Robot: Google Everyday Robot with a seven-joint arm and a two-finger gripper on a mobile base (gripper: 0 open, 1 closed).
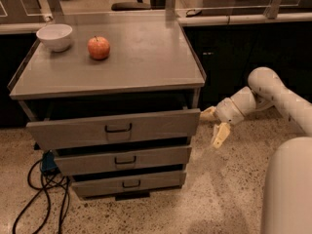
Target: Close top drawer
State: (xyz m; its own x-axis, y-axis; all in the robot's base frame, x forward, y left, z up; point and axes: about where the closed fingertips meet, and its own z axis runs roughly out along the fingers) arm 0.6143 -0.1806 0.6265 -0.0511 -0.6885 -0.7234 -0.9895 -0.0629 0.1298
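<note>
The top drawer [114,128] is a wide grey front with a small black handle [118,128], under the cabinet's grey top. It stands pulled out a little, with a dark gap above it. My gripper [215,125] is at the drawer front's right end, its cream fingers [220,134] spread apart and empty. The upper finger is next to the drawer's right edge. The white arm reaches in from the right.
A white bowl [54,36] and a red apple [98,47] sit on the cabinet top [146,57]. Two narrower drawers [124,161] lie below the top one. Black cables [39,189] lie on the speckled floor at the left. Dark counters stand behind.
</note>
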